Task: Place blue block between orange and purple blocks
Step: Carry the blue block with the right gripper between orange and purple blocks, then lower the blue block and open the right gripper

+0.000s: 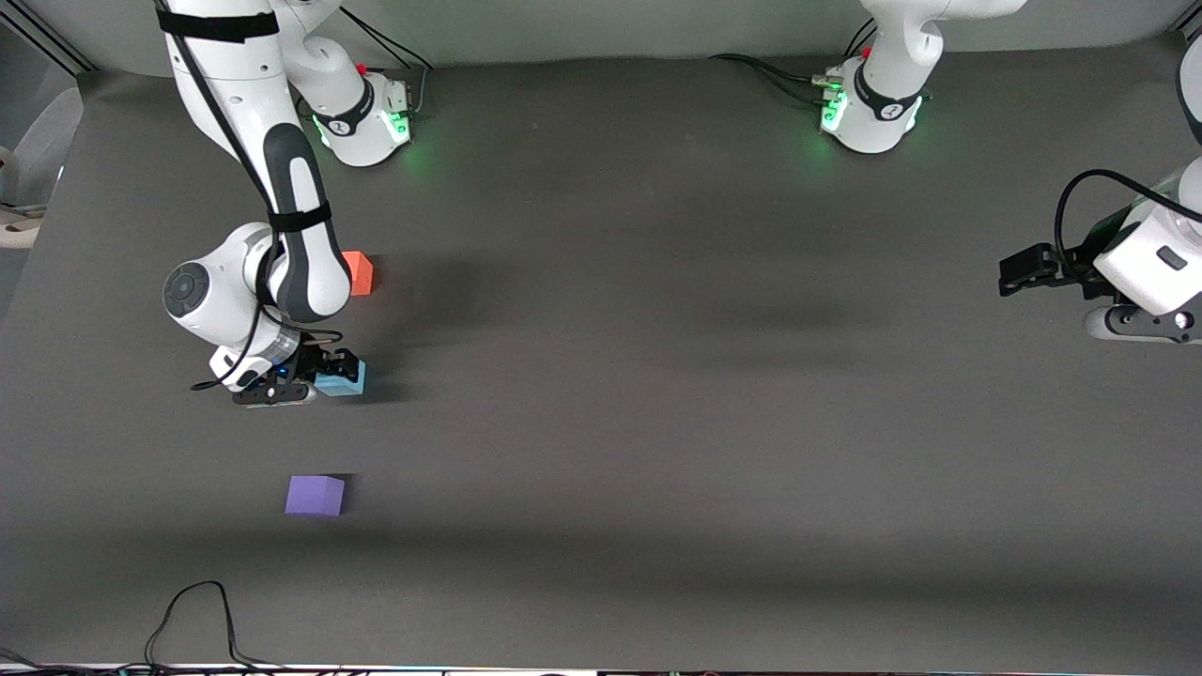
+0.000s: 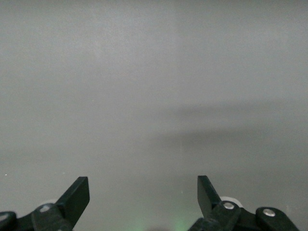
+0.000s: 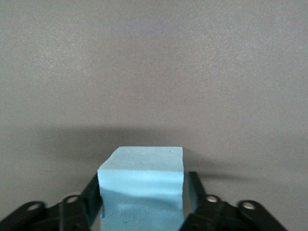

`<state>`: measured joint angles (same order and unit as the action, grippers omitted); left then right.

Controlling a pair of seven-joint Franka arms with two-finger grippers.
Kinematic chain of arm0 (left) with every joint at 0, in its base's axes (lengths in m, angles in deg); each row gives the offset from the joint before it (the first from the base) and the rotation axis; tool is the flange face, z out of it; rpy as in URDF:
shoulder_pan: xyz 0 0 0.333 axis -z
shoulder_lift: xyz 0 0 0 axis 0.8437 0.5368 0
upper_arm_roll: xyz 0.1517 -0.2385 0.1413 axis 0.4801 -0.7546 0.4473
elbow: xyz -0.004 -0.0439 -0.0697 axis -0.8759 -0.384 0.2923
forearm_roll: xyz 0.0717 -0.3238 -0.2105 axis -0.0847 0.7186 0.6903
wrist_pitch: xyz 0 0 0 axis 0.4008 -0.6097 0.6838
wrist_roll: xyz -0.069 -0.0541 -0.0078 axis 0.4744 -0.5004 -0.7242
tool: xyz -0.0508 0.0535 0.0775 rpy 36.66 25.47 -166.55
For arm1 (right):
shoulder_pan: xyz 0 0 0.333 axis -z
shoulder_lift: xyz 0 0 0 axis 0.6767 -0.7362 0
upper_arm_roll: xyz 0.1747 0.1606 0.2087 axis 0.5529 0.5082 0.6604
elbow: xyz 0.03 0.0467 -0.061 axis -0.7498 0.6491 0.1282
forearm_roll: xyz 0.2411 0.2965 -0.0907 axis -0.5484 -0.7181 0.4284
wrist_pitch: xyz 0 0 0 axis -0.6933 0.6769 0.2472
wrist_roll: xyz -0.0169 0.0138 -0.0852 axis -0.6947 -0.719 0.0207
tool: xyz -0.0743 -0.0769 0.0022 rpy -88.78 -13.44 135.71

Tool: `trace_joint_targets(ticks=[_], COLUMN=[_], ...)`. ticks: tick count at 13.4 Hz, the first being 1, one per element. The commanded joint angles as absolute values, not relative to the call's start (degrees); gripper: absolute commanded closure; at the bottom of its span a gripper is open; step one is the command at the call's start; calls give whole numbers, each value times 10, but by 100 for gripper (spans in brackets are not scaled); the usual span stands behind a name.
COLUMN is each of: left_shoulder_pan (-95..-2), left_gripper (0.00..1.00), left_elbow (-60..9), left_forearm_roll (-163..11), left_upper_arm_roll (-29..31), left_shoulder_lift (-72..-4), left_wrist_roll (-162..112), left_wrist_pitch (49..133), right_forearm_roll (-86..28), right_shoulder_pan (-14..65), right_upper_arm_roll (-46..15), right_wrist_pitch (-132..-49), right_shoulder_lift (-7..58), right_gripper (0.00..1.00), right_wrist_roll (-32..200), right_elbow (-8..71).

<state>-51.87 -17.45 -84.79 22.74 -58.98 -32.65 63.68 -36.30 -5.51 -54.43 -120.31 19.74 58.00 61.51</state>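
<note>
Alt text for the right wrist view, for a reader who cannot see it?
A light blue block fills the lower middle, sitting between the two black fingers of the right hand on a plain grey table. Nothing else shows.

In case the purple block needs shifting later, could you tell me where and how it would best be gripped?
Probably from straight above, with the tool's fingers closing on two opposite side faces of the purple block. It sits flat on the table with open space all round; the blue block and orange block lie well apart, so either pair of faces looks reachable.
</note>
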Motion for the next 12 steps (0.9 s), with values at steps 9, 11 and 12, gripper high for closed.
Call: trace_joint_targets(ticks=[9,11,12], left_shoulder_pan=[-515,-516,-516], left_gripper=[0,0,0], left_elbow=[-174,-174,-174], left_forearm_roll=[-857,-857,-857], left_upper_arm_roll=[229,229,229], left_shoulder_lift=[-597,-597,-597], left_wrist_roll=[-330,-330,-329], left_wrist_pitch=[632,632,633], right_forearm_roll=[-311,-247,-215], right_shoulder_pan=[-68,-67,-68], right_upper_arm_roll=[-606,-619,-621], right_wrist_pitch=[-1073,-991,-947], right_shoulder_lift=[254,255,255], right_gripper=[0,0,0], right_wrist_roll=[584,632,662], right_elbow=[513,442,399])
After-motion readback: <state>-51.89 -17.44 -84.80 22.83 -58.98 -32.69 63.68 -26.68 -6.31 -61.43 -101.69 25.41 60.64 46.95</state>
